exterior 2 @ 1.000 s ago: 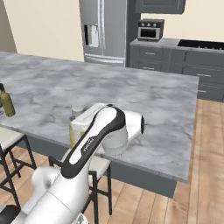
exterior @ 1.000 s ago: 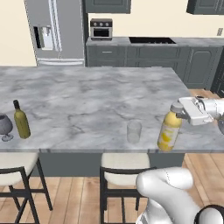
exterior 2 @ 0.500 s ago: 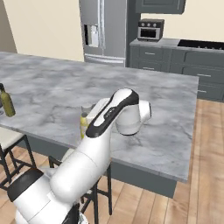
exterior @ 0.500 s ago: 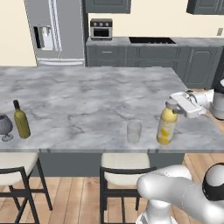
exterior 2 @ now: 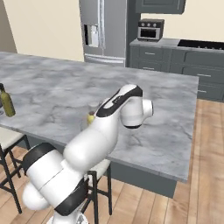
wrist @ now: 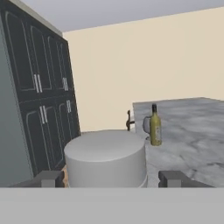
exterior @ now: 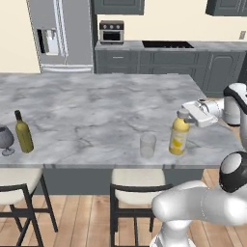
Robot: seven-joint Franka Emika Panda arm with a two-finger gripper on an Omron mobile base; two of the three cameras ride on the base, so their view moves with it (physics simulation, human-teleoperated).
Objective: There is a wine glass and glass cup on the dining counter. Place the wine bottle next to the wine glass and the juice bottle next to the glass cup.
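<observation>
My gripper point(exterior: 189, 112) sits spread level with the upright juice bottle's point(exterior: 178, 137) cap, glass cup point(exterior: 147, 145) just beside.

A: What's on the dining counter point(exterior: 96, 103)?
B: Along the near edge: wine glass point(exterior: 5, 139) far left, wine bottle point(exterior: 22, 132) just beside it on its right. Well apart, toward the right end, the glass cup point(exterior: 147, 145), then the juice bottle point(exterior: 179, 134) just right of it.

A: Gripper?
B: The gripper point(exterior: 193, 113) is level with the juice bottle's cap, at its right side, jaws apart with the cap between them.

A: Under the counter?
B: Two stools point(exterior: 140, 193) tucked at the near side.

A: Behind?
B: Fridge point(exterior: 60, 34) at back left, cabinets point(exterior: 159, 60) to its right with a small oven point(exterior: 111, 31) on top.
</observation>
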